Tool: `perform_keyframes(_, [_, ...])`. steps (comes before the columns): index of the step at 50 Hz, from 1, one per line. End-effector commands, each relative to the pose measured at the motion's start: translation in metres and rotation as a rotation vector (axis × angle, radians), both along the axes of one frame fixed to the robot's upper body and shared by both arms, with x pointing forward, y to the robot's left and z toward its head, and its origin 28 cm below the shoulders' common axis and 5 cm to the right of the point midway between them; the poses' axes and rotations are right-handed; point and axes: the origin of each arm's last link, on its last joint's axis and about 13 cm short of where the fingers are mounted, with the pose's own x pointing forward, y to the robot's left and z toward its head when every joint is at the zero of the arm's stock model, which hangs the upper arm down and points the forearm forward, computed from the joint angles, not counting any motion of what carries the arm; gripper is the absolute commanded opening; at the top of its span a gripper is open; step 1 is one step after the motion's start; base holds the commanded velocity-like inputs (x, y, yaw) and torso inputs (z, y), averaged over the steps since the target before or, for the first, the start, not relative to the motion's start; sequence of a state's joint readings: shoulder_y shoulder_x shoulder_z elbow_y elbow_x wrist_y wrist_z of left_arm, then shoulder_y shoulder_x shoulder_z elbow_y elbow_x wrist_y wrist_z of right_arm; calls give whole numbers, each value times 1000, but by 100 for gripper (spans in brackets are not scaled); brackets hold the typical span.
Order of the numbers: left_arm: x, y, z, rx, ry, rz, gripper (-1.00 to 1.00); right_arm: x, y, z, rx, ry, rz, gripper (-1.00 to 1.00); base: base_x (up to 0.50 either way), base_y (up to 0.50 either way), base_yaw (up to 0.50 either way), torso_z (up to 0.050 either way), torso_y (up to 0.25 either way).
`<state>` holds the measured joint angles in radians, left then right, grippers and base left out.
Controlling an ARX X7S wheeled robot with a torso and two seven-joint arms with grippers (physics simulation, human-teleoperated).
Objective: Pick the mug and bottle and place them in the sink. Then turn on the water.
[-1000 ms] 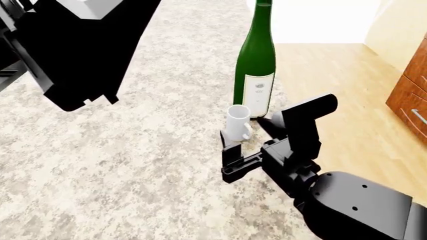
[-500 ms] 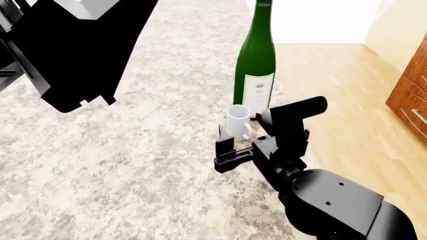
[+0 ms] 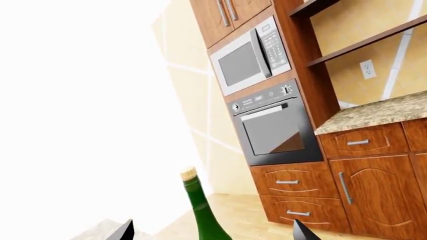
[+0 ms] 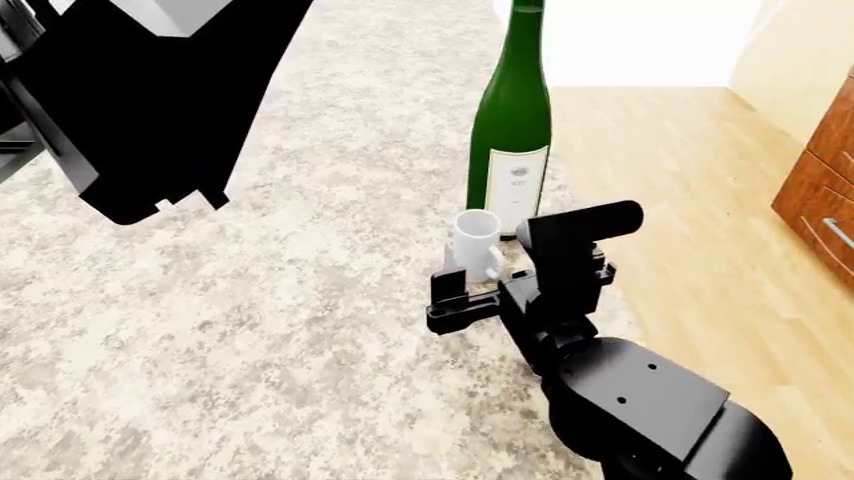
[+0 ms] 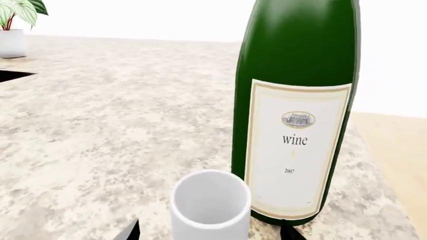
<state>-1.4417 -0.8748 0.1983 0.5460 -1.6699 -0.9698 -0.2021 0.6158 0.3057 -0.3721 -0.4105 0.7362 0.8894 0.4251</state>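
The small white mug stands on the speckled counter, right in front of the tall green bottle. My right gripper is open, with one finger on each side of the mug and not touching it. In the right wrist view the mug sits between the two fingertips, and the bottle is just behind it. My left gripper is open and raised, level with the bottle neck and apart from it. Only a black sliver shows at the far counter; I cannot tell if it is the sink. No water is in view.
My left arm hangs large over the counter's left part. A white plant pot stands far back. The counter ends just right of the bottle, above the wooden floor. Wooden cabinets and a wall oven lie beyond.
My right gripper has slid forward towards the mug, so its fingers now flank it. The left arm has barely shifted. Mug and bottle have not moved.
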Motion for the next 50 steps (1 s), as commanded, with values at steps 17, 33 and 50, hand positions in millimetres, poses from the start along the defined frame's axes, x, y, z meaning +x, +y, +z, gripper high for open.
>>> perform_keyframes(17, [0, 0, 0, 1, 1, -1, 100, 9, 17, -8, 25, -20, -35, 100, 0, 0, 0, 0, 0])
perform_keyframes(33, [-2, 1, -1, 0, 0, 2, 100, 14, 25, -11, 23, -44, -57, 100, 0, 0, 0, 0, 0])
perform_keyframes(50, [-3, 2, -1, -2, -1, 2, 100, 20, 29, -12, 24, -60, -116, 100, 0, 0, 0, 0, 0])
